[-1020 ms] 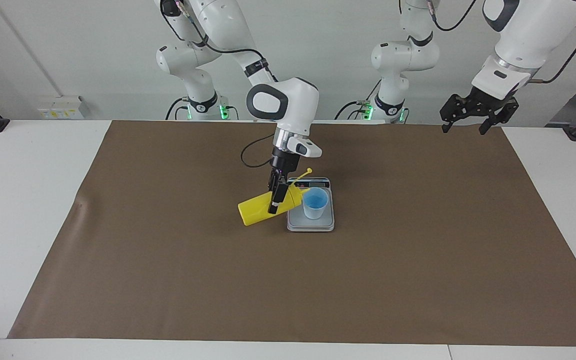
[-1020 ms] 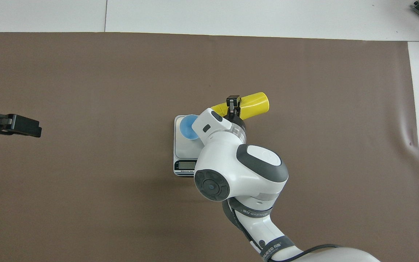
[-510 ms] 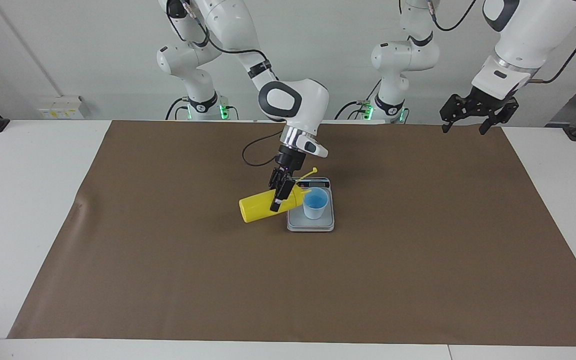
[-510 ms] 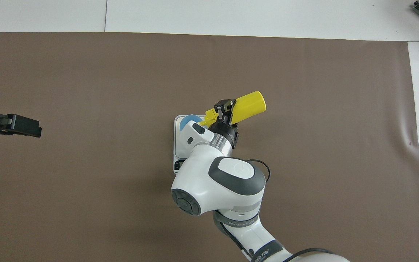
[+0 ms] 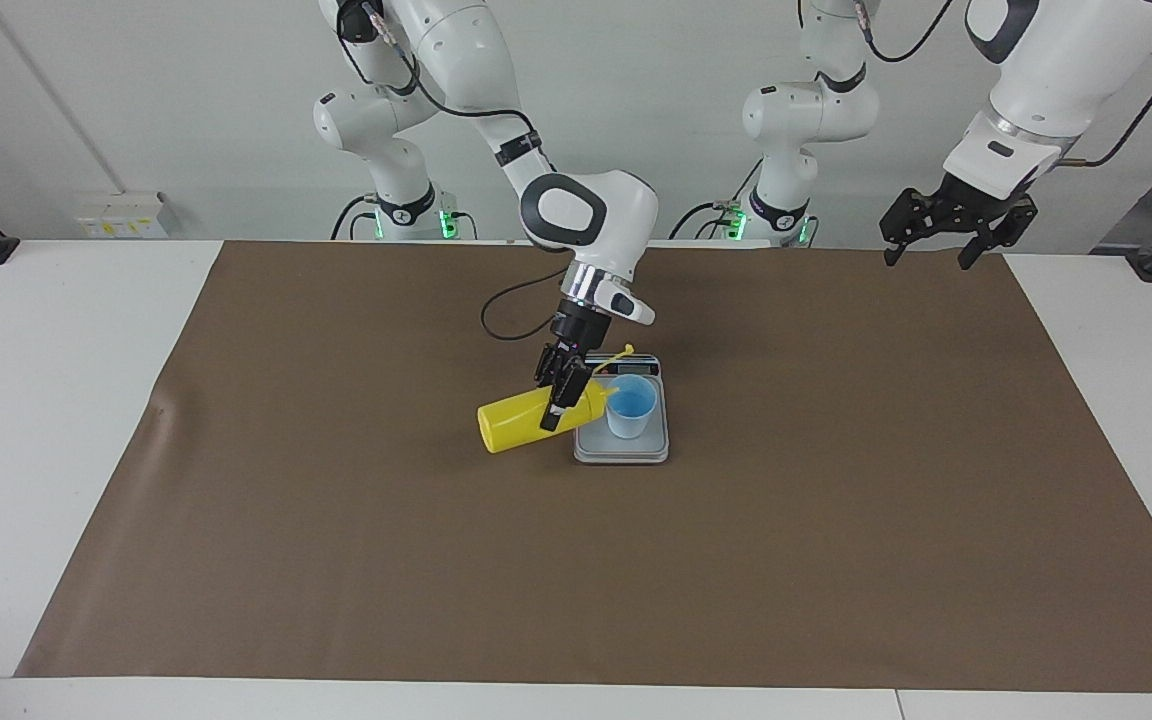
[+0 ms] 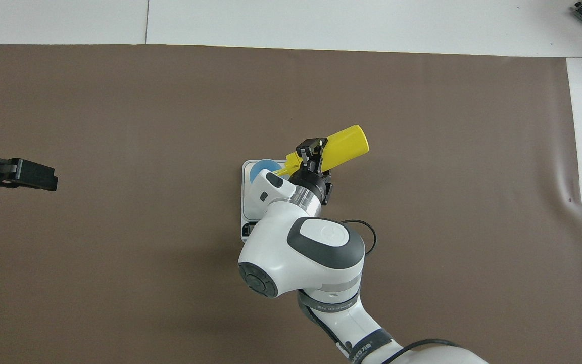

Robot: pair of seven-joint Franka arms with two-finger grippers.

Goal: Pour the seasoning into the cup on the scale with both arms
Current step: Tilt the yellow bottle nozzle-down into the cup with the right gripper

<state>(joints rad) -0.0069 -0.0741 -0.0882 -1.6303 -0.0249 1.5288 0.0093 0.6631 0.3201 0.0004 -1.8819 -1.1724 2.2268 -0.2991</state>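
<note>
Tilted further since a second ago: seasoning (image 5: 526,421), clenched in right pincer (image 5: 558,395), nozzle at cup (image 5: 631,405) on scale (image 5: 622,449). Pouring likely underway. Left pincer (image 5: 946,235) released, waiting over counter (image 5: 1086,330) edge.

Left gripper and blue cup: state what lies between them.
Only bare brown mat lies between the left gripper and the cup on the scale; the facing view shows it.

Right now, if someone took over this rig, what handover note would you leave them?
Right claw: shut on the yellow bottle, holding it tipped, nozzle at the rim of the blue cup.
Left claw: open, empty, waiting raised over the left arm's end of the table.
Cup stands upright on the scale, mid-mat.
Done: bottle picked up, cap off, tilted to the cup.
Left: finish pouring, set the bottle down. Whether seasoning has flowed cannot be seen.
</note>
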